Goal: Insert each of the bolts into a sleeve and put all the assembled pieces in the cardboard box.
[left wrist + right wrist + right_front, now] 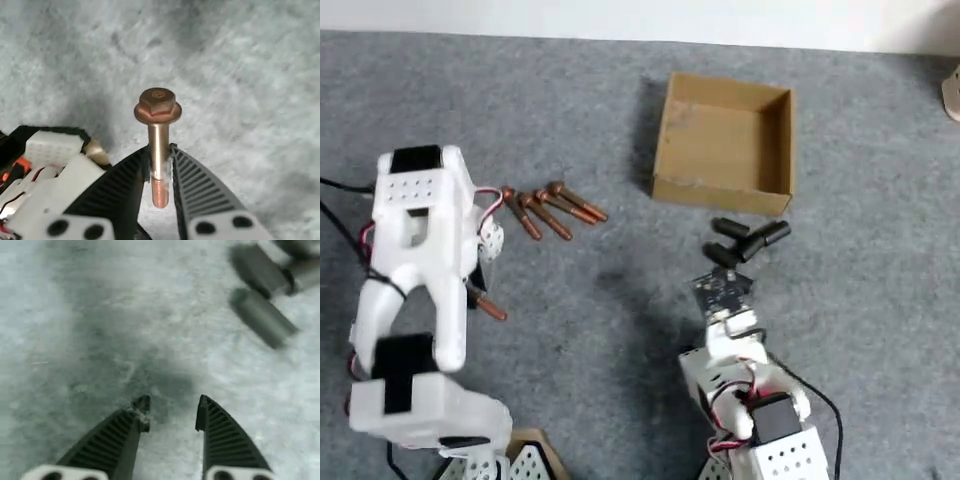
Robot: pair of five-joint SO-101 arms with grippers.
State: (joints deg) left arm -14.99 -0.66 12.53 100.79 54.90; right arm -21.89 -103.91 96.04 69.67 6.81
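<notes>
Two robot arms, the left arm (415, 250) and the right arm (745, 410), work beside one cardboard box (720, 190). At least three copper bolts (550, 212) lie in a cluster, overlapping too closely for a firm count, with one more bolt (159, 145) apart. At least three black sleeves (750, 238) are bunched together.

Legible markings: none.
The bolt (158, 145) carries a stamp on its head, too small to read; no other print resolves.
</notes>
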